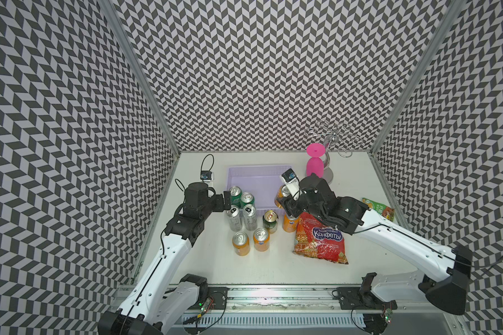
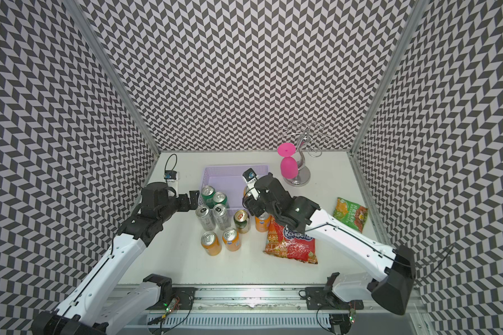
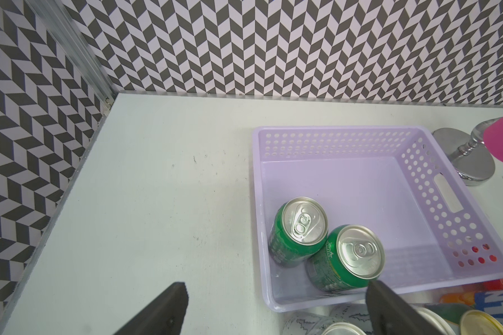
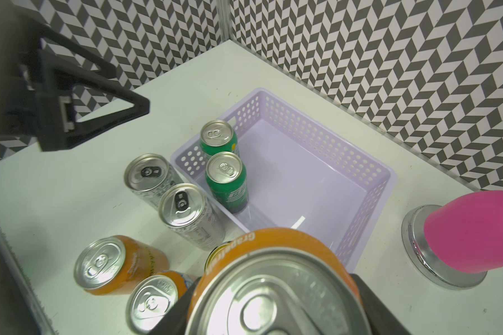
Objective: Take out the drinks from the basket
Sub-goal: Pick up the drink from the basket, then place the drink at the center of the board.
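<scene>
The pale-lilac basket (image 1: 259,171) (image 3: 331,130) (image 4: 369,177) stands at the back of the table. Two green cans (image 3: 299,229) (image 3: 349,258) stand upright in its front-left corner. My right gripper (image 4: 276,304) is shut on an orange can (image 4: 288,240), held above the basket's front-right corner (image 1: 278,201). My left gripper (image 3: 276,293) (image 1: 226,199) is open and holds nothing. It sits just left of the basket, beside the green cans. On the table in front stand two silver cans (image 1: 233,217) (image 1: 249,216), a dark green gold-topped can (image 1: 270,222) and three orange cans (image 1: 290,224) (image 1: 240,243) (image 1: 261,239).
A red snack bag (image 1: 321,240) lies under my right arm, and a green bag (image 1: 381,210) lies at the right edge. A pink glass (image 1: 315,164) hangs on a chrome rack (image 1: 336,136) at the back right. The small cabled device (image 1: 206,176) at the back left is my left wrist camera.
</scene>
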{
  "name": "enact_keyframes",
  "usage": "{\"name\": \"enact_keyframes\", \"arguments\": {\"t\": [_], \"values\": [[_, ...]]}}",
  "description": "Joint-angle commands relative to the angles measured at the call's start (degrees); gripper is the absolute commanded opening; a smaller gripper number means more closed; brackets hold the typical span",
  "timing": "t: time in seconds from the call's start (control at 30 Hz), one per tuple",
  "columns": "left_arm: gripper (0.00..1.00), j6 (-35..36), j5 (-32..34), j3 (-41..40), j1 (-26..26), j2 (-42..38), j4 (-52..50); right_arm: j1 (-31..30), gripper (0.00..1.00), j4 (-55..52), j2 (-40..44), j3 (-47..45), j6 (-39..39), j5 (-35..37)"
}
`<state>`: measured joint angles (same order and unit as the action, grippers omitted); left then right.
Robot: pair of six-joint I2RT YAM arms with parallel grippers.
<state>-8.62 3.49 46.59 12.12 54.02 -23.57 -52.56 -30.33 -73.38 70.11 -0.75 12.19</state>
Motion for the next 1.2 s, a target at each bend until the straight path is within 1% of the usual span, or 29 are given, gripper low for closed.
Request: {"name": "enact_keyframes", "arguments": {"t": [0.0,0.2,0.37,0.63,0.87,1.17], "values": [[0.99,-0.12,-1.00,-0.71,-0.69,-0.59,1.77,-2.49,0.62,5.02,4.56,-1.20,-2.26,2.34],[0.99,-0.24,-1.13,-0.80,-1.27,-0.58,1.78,-8.50,0.62,4.01,8.13,-4.76,-3.69,3.20],[0.99,-0.29,-1.03,-0.88,-1.57,-0.49,1.85,-11.80,0.62,3.62,10.29,-8.21,-4.64,4.47],[0.99,-0.45,-0.94,-1.05,-1.75,-0.26,1.78,-13.80,0.62,5.20,11.59,-14.45,-6.58,4.06],[0.99,-0.67,-0.58,-1.14,-2.10,-0.50,1.77,-14.50,0.62,8.47,10.95,-19.58,-7.99,3.27],[0.99,-0.66,-0.85,-1.16,-2.19,-0.30,1.78,-14.59,0.62,9.03,6.20,-20.67,-8.00,4.24]]}}
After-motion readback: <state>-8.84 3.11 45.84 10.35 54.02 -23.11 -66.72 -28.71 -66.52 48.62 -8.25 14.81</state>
